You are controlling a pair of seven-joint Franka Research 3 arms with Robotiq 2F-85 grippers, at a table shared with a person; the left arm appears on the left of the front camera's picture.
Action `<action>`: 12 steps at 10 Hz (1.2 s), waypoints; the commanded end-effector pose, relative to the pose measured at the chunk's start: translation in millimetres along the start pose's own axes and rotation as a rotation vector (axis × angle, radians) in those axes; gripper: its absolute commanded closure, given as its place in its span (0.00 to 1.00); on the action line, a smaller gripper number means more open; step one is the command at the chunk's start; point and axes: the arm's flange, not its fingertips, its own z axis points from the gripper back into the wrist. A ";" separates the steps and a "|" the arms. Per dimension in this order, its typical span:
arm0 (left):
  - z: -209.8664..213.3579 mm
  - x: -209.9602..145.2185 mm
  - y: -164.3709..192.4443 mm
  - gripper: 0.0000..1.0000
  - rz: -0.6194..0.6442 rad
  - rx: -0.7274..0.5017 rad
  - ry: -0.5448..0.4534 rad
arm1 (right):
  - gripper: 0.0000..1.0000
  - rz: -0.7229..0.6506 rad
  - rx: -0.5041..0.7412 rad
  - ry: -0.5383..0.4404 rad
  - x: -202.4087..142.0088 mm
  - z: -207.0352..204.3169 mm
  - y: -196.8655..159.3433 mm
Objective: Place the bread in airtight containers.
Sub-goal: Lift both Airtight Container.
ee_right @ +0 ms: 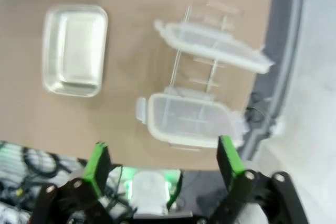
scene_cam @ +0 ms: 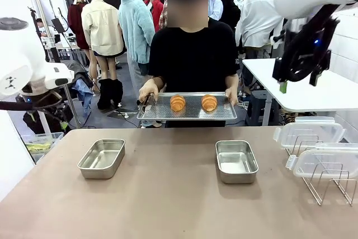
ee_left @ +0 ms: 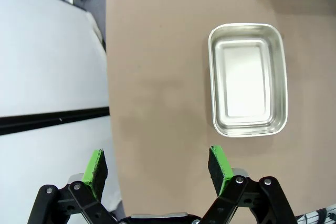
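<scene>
Two golden ridged bread rolls (scene_cam: 178,103) (scene_cam: 209,102) lie on a flat steel tray (scene_cam: 187,115) that a person holds with both hands beyond the table's far edge. Two lidless steel airtight containers stand on the brown table: one at the left (scene_cam: 102,158) (ee_left: 248,79), one right of centre (scene_cam: 236,161) (ee_right: 74,50). My left gripper (ee_left: 157,169) hangs open high above the table's left edge, nothing between its fingers. My right gripper (scene_cam: 299,85) (ee_right: 164,161) is open too, raised at the upper right above the lids.
Two clear plastic lids (scene_cam: 310,132) (scene_cam: 327,163) (ee_right: 190,119) lean in a wire rack (scene_cam: 330,186) at the table's right side. A white table (scene_cam: 313,90) stands behind at the right. The brown tabletop (scene_cam: 168,194) between the tins is bare.
</scene>
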 end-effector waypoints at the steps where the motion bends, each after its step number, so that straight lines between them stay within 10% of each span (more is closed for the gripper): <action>1: -14.8 8.5 5.3 0.00 0.096 -0.075 0.029 | 0.00 -0.074 0.064 -0.020 -12.4 -23.3 19.6; 3: -14.7 0.6 3.0 0.00 0.037 -0.028 0.031 | 0.00 -0.100 0.090 -0.094 -15.6 -37.6 30.4; 12: -113.6 46.4 -46.3 0.00 0.051 -0.177 0.164 | 0.00 -0.140 0.124 0.127 28.0 -134.4 95.0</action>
